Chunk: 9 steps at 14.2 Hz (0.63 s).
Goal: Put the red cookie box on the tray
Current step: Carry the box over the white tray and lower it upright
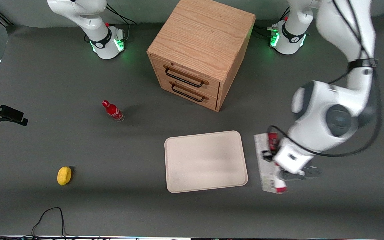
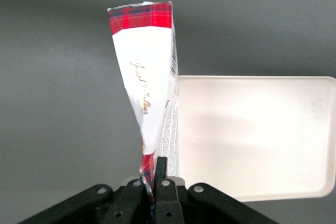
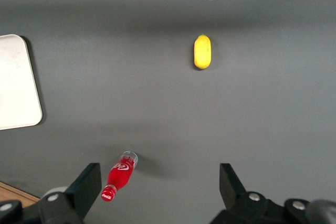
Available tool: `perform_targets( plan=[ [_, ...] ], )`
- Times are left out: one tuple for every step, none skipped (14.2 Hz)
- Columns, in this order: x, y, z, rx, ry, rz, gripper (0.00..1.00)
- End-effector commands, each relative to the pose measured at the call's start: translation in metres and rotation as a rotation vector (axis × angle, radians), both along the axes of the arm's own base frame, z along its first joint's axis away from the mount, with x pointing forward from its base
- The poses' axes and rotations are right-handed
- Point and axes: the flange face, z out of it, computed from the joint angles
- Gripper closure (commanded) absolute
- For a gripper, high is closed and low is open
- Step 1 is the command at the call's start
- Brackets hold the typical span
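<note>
Your gripper (image 1: 280, 166) sits over the red cookie box (image 1: 268, 166), which lies just beside the tray (image 1: 206, 161), on the side toward the working arm's end of the table. The box runs lengthwise along the tray's short edge, so it looks as though only a short sideways carry is needed to land it inside the rim.

In the wrist view the fingers (image 2: 160, 174) are pinched together on the thin edge of the box (image 2: 149, 82), with almost no gap between them, so you are gripping the carton by its narrow side. Its long whitish face and red plaid end reach away from the gripper (image 2: 154, 177). Whether the box is lifted off the table or resting on it, you cannot tell here.

The tray (image 2: 262, 135) is bare and close by. Holding the box by one end probably leaves the free end liable to droop or swing, so judge the carry gently.
</note>
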Motion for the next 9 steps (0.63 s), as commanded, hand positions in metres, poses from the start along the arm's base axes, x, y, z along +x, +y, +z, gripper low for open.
perform_targets(
  plan=[
    [-0.031,-0.065,-0.053,0.102,-0.071,0.031,1.00],
    [-0.037,-0.071,-0.075,0.104,-0.078,0.018,1.00],
    [-0.046,-0.078,-0.098,0.104,-0.066,0.004,1.00],
    [-0.052,-0.085,-0.117,0.092,-0.070,-0.011,1.00],
    [-0.054,-0.087,-0.133,0.084,-0.069,-0.010,1.00],
    [-0.052,-0.087,-0.147,0.077,-0.070,-0.011,1.00],
    [-0.050,-0.086,-0.159,0.072,-0.072,-0.013,1.00],
    [-0.048,-0.084,-0.166,0.069,-0.079,-0.020,1.00],
    [-0.043,-0.078,-0.168,0.076,-0.083,-0.013,1.00]
  ],
)
